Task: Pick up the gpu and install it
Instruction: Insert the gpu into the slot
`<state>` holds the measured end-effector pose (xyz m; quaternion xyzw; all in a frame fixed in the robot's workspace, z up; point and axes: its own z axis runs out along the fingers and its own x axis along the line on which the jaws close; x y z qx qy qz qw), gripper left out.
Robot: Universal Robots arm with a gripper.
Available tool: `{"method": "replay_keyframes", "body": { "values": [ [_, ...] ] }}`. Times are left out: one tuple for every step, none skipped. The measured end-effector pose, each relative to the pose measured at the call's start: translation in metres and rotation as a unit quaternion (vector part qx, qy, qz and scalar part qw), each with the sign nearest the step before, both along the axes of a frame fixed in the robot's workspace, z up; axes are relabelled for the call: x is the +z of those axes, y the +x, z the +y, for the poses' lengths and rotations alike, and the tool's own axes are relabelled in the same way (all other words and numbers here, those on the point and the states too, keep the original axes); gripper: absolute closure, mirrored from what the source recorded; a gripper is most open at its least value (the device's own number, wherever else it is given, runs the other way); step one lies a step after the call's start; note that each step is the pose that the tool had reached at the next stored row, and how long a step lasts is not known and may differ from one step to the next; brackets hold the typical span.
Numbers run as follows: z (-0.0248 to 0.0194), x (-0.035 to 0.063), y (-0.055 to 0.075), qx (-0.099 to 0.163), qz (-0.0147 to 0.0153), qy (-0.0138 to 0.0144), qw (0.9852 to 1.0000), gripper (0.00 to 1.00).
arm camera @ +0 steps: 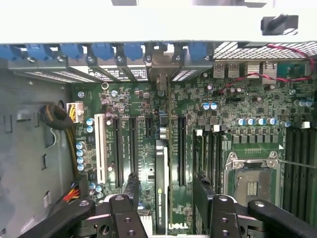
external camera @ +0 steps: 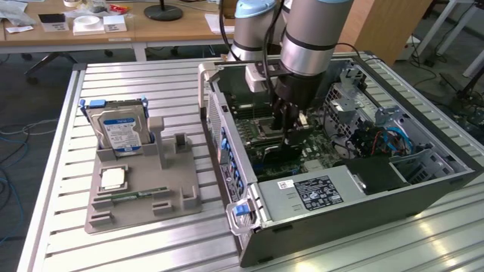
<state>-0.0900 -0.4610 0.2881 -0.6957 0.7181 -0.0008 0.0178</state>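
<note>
Wrist view puts the gpu (arm camera: 162, 186) edge-on in a motherboard (arm camera: 237, 114) slot, its bracket at twelve o'clock by the case (external camera: 363, 209) rear. My tool (arm camera: 168, 196) straddles it, released, fingers (arm camera: 131, 191) apart. I judge the card installed; retreat remains.

I see a boxy hard drive with blue-white label (external camera: 121, 131) standing upright in a grey plastic parts holder (external camera: 144, 195) on the slatted metal tabletop (external camera: 136, 85).
</note>
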Motion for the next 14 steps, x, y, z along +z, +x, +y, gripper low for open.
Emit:
{"method": "replay_keyframes", "body": {
  "values": [
    [0.0000, 0.0021, 0.000, 0.000, -0.0001, 0.0000, 1.0000, 0.42],
    [0.0000, 0.0043, 0.000, 0.000, -0.0002, 0.0000, 1.0000, 0.42],
    [0.0000, 0.0063, 0.000, 0.000, -0.0003, 0.0001, 1.0000, 0.42],
    [0.0000, 0.0078, 0.000, 0.000, -0.0004, 0.0000, 1.0000, 0.42],
    [0.0000, 0.0090, 0.000, 0.000, -0.0005, 0.0000, 1.0000, 0.42],
    [0.0000, 0.0098, 0.000, 0.000, -0.0005, 0.0001, 1.0000, 0.42],
    [0.0000, 0.0106, 0.000, 0.000, -0.0005, 0.0000, 1.0000, 0.42],
    [0.0000, 0.0114, 0.000, 0.000, -0.0006, 0.0000, 1.0000, 0.42],
    [0.0000, 0.0123, 0.000, 0.000, -0.0007, 0.0000, 1.0000, 0.42],
    [0.0000, 0.0131, 0.000, 0.000, -0.0008, 0.0000, 1.0000, 0.42],
    [0.0000, 0.0134, 0.000, 0.000, -0.0009, 0.0001, 1.0000, 0.42],
    [0.0000, 0.0134, 0.000, 0.000, -0.0010, 0.0002, 1.0000, 0.42],
    [0.0000, 0.0137, 0.000, 0.000, -0.0010, 0.0002, 1.0000, 0.42],
    [0.0000, 0.0143, 0.000, 0.000, -0.0009, -0.0001, 1.0000, 0.42]
  ]
}}
